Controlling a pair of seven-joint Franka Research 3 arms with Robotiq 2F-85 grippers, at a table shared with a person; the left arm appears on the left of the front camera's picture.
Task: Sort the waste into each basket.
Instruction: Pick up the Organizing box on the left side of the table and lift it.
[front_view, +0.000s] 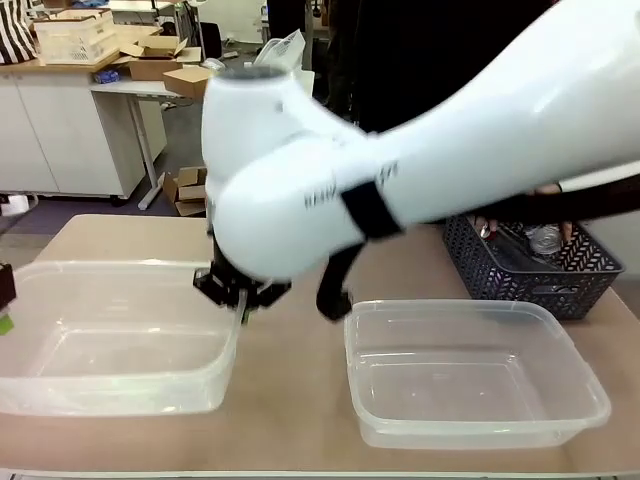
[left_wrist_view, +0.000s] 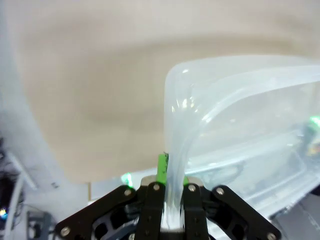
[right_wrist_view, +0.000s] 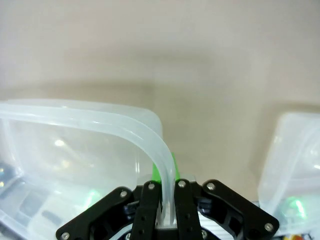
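Note:
Of two transparent tubs, the right one stands on the table and the left one is held up off it. My left gripper (left_wrist_view: 171, 186) is shut on the rim of the left tub (left_wrist_view: 225, 70), pinching its wall between the pads; in the front view it sits at the picture's left edge (front_view: 4, 300). My right arm reaches across the middle, and the right gripper (right_wrist_view: 165, 189) is shut on the same tub's opposite rim (right_wrist_view: 100, 112), near its right corner (front_view: 243, 298). The left tub (front_view: 120, 268) and the right tub (front_view: 450, 310) hold nothing that I can see. A clear bottle (front_view: 545, 238) and other waste lie in the dark lattice basket (front_view: 530, 278).
The dark basket stands at the back right, with a person's dark sleeve (front_view: 590, 200) over it. The right arm's big white link (front_view: 400, 150) hides much of the table's middle. Bare table lies between the two tubs.

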